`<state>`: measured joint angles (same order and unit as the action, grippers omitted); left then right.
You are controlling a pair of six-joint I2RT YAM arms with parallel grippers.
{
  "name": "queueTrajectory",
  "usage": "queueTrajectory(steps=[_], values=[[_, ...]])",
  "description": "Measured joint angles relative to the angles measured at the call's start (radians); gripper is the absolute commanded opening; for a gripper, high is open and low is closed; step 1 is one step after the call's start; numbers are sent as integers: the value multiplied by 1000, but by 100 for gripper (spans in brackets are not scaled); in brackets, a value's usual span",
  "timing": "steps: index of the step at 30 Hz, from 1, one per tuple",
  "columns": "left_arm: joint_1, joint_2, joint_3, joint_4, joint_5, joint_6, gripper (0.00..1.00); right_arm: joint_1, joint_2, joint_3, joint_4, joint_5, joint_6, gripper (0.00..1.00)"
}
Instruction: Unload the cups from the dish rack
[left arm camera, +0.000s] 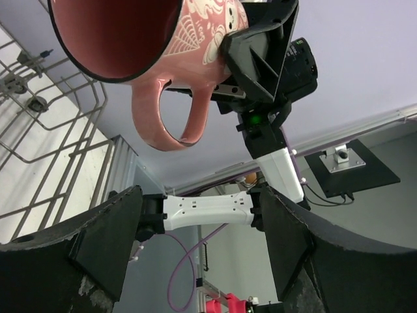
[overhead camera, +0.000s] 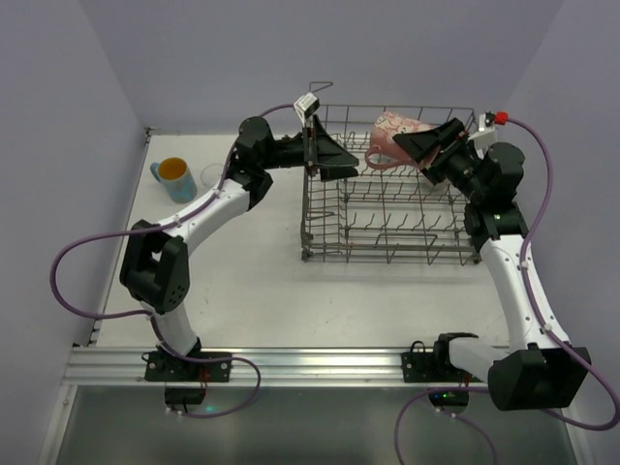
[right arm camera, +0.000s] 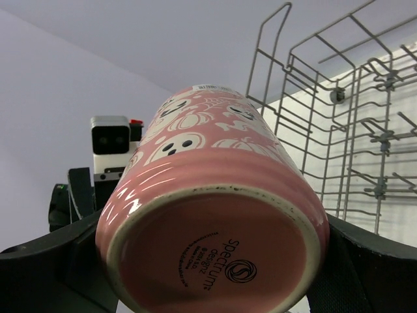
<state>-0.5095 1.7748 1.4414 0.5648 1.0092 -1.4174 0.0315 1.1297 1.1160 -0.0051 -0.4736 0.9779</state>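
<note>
One pink mug (overhead camera: 392,134), printed with white ghosts and pumpkins, lies on its side above the far part of the dish rack (overhead camera: 387,254), with its handle pointing sideways, toward the front of the table. The right end effector (overhead camera: 423,145) clamps it near the base, one finger on each side of the body, and the maker's stamp on the underside faces the right wrist camera. The mug's mouth is turned toward the left end effector (overhead camera: 332,157), which sits at the rack's left wall near the mug and apart from it. Its fingers (left arm camera: 98,241) are spread wide with nothing between them. The rack stands on the white tabletop (overhead camera: 252,281). A light blue mug (overhead camera: 174,178) with an orange inside stands upright near the far left corner. Just beside it is what appears to be a clear glass (overhead camera: 211,175), too faint to confirm.
</note>
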Motion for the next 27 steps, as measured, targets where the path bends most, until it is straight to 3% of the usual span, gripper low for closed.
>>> queueTrajectory(steps=[12,27], values=[[-42,35,0,83,-52,-120,75,0,0,-77,248,-142,28,0],[-78,101,35,127,-127,-201,62,0,0,-104,337,-211,35,0]])
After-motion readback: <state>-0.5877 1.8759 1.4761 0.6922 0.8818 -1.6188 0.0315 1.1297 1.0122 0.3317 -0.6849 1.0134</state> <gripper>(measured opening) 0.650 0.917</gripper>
